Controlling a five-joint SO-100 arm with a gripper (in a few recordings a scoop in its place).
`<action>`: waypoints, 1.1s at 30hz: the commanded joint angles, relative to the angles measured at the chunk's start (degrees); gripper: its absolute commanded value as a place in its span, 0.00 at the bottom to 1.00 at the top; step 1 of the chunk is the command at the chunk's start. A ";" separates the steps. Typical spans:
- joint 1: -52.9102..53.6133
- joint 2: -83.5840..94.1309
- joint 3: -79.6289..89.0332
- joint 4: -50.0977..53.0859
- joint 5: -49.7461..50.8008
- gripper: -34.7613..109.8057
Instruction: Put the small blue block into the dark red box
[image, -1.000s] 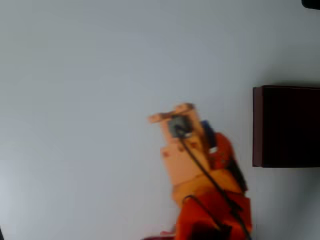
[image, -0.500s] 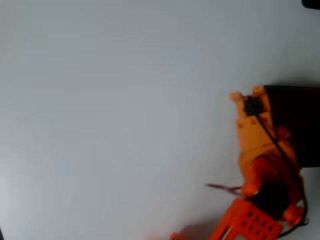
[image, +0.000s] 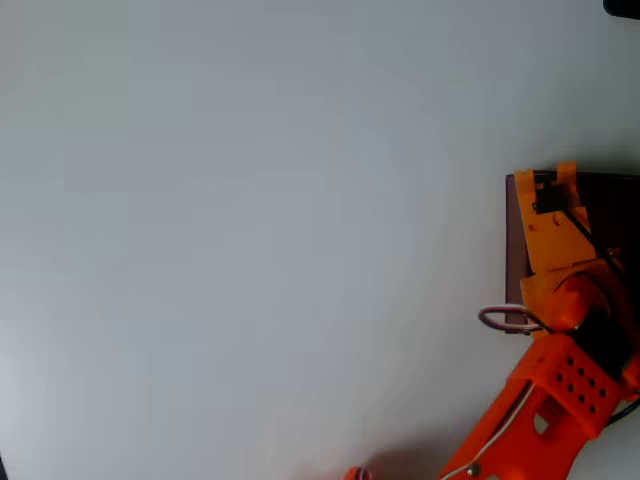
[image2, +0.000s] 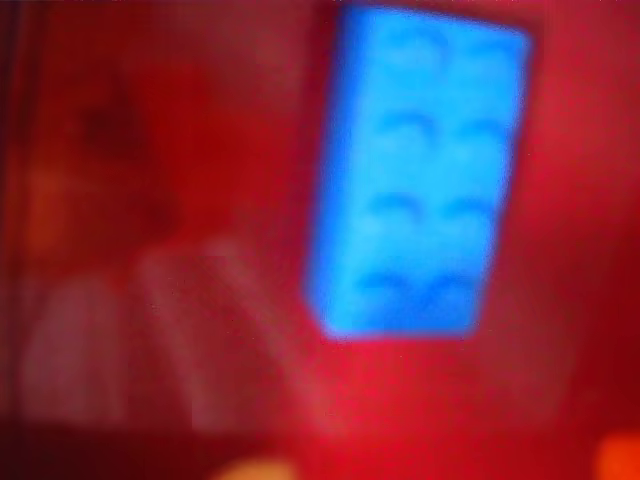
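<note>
Small blue block seen against red floor of dark red box; likely delivered. Gripper over box, jaw state unclear. Left: retreat.

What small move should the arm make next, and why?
Probably lift the tool straight up and draw back. The overhead view shows it over the dark red box, and the wrist view shows the small blue block against a red surface, apparently already in the box.
</note>
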 joint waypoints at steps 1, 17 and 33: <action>0.79 1.49 -1.49 1.93 0.35 0.35; -15.12 39.81 9.49 15.29 -13.89 0.31; -54.14 87.45 47.81 16.44 -29.44 0.24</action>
